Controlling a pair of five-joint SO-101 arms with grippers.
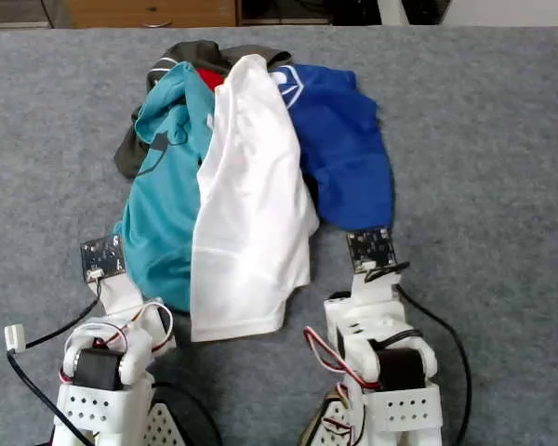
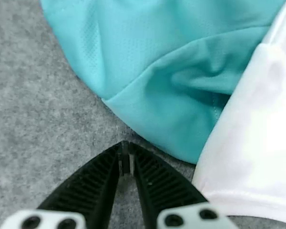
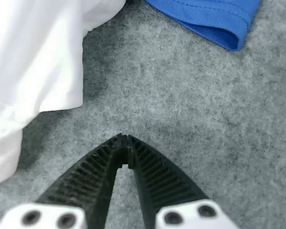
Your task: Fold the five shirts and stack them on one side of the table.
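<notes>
The left gripper (image 2: pixel 125 161) has its jaws pressed together, empty, over the grey table (image 2: pixel 33 119), just short of the edge of the teal shirt (image 2: pixel 171 71). The right gripper (image 3: pixel 125 153) is closed too, near the hems of the white shirt (image 3: pixel 33 52) and blue shirt (image 3: pixel 209 14). The shirts lie heaped mid-table, unfolded, with a dark shirt (image 1: pixel 195 54) and a red shirt (image 1: pixel 211 76) peeking out at the far end.
</notes>
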